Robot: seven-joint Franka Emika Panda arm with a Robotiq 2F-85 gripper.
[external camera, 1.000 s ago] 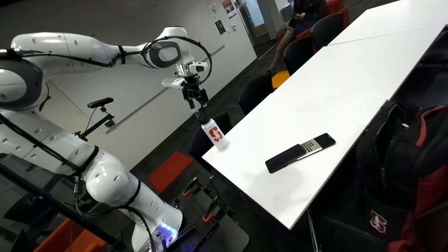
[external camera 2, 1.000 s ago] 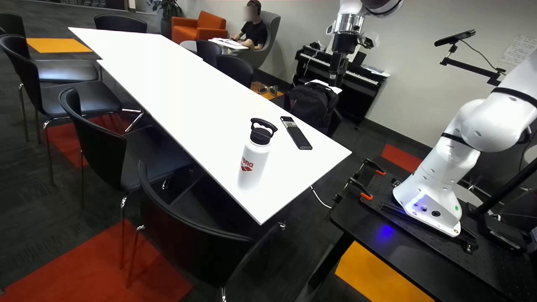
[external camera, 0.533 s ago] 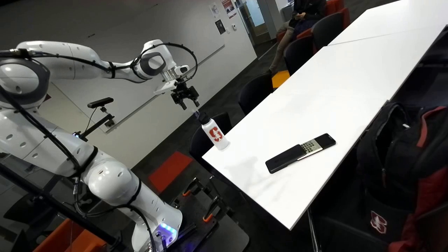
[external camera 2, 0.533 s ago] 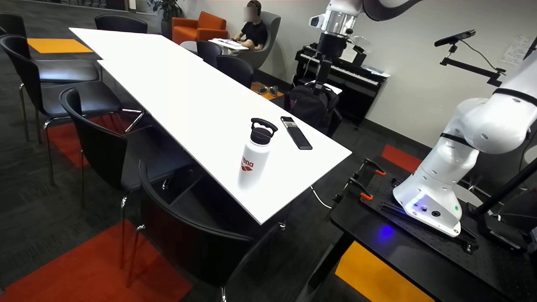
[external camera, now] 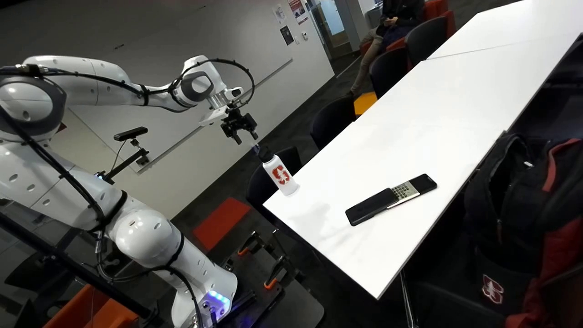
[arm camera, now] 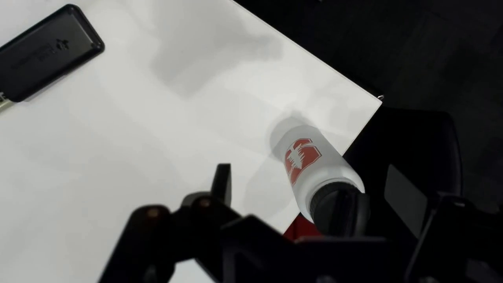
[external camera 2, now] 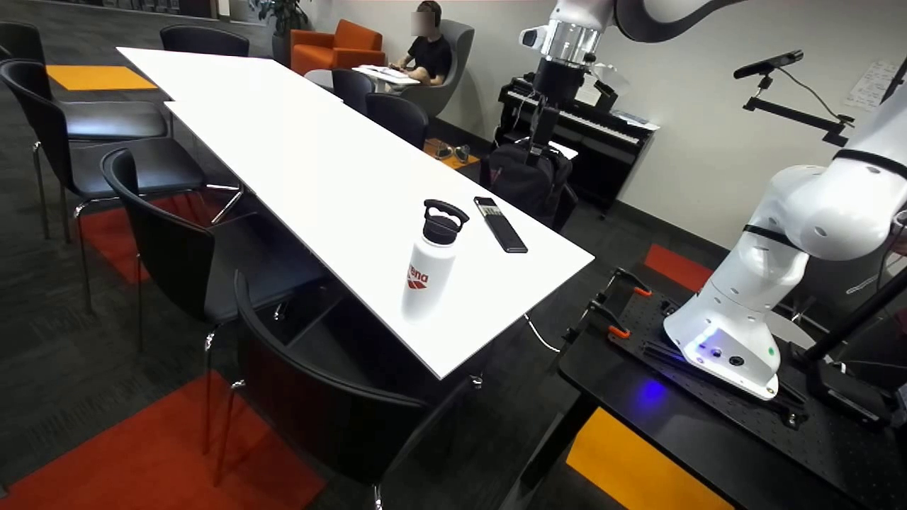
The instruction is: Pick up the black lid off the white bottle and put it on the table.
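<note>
white table [external camera 2: 283, 156] runs between black chairs [external camera 2: 166, 237] (orange armchair [external camera 2: 336, 48] beyond), gripper [external camera: 247, 138] spread wide near the bottle [external camera: 280, 175].

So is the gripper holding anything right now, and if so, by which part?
Nothing is held: the gripper is open and apart from the lid, which sits on the bottle, upright on the table.

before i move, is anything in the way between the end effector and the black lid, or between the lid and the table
Nothing visible stands between the end effector and the black lid, nor between the lid and the table beside the white bottle. The calculator lies on the table, apart from the bottle.
</note>
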